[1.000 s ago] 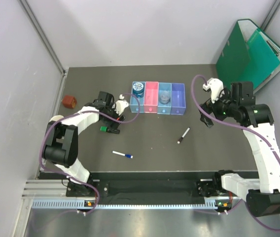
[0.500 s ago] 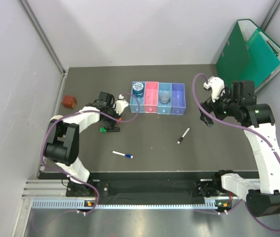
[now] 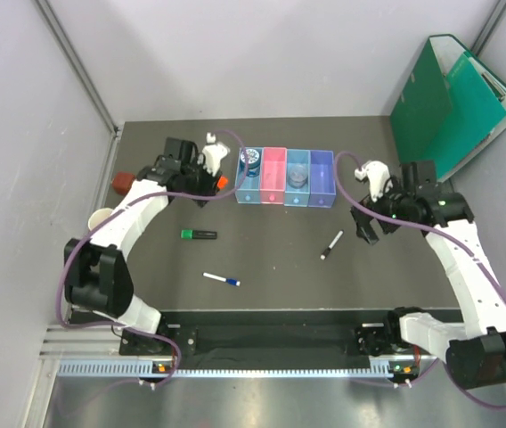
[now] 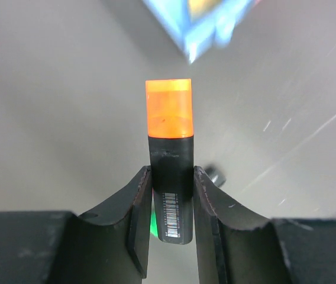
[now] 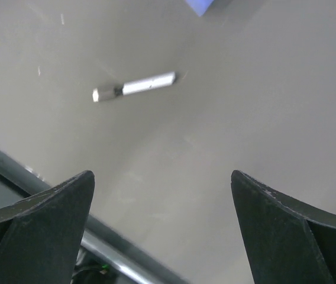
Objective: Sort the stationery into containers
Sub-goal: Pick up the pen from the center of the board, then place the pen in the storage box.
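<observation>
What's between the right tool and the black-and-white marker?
Nothing. Only bare table lies between the right tool and the black-and-white marker, clearest in the right wrist view.

Dark table [image 3: 271,245], pale grey walls [image 3: 235,53]

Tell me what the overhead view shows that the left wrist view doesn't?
Only the overhead view shows the right pincer, the blue-capped pen lying on the table and the green folders at the far right. Only the left wrist view shows the barcode on the black barrel of the orange highlighter. Both show the left pincer shut on that highlighter, close to the bins, which look blurred from the wrist.
</observation>
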`<state>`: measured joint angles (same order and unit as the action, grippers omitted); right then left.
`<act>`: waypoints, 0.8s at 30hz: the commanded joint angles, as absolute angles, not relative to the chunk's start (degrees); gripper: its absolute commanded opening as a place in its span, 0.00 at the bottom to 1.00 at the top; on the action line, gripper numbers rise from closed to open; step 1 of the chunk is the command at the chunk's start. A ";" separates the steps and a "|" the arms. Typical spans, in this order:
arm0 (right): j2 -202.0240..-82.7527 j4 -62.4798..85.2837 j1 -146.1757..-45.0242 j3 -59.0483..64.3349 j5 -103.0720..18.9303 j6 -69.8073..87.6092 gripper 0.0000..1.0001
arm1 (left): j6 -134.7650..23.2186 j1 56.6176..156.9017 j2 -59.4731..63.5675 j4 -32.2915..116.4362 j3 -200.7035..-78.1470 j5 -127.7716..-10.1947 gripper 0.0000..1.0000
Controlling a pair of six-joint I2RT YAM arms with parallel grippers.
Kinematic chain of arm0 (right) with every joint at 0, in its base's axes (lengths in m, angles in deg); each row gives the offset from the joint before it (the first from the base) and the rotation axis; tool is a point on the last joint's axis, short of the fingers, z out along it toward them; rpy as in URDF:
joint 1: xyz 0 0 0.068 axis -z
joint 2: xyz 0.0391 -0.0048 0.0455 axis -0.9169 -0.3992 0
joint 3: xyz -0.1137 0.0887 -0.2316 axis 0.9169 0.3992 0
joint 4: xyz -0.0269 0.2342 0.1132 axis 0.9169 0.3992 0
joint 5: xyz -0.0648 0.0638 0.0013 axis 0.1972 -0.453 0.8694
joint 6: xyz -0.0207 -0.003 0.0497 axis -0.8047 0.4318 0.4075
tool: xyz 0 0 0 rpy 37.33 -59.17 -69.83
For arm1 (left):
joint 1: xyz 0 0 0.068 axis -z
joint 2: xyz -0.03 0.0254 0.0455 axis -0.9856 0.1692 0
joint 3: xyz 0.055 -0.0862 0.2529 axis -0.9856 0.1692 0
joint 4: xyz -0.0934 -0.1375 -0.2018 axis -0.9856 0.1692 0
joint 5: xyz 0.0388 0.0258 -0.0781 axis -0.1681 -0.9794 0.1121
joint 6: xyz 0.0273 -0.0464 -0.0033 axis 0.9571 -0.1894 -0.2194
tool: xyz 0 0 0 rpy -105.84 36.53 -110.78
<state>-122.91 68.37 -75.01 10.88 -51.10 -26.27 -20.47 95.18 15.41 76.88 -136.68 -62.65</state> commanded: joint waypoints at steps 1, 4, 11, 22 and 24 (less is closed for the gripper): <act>-122.74 62.77 -75.61 19.37 -50.34 -19.47 0.96 | -30.45 95.29 10.84 73.02 -143.19 -54.84 0.00; -124.14 59.77 -75.61 20.18 -51.04 -13.92 0.96 | -34.51 97.92 11.71 68.88 -146.26 -55.18 0.00; -133.19 55.81 -73.16 17.11 -50.69 -1.72 0.95 | -43.83 104.86 23.38 62.81 -156.45 -60.01 0.00; -137.86 45.01 -76.40 22.19 -50.43 11.22 1.00 | -51.84 110.23 42.21 61.40 -172.98 -70.46 0.00; -138.21 42.37 -77.28 23.43 -49.37 14.03 1.00 | -52.36 110.75 45.02 61.49 -174.82 -74.14 0.00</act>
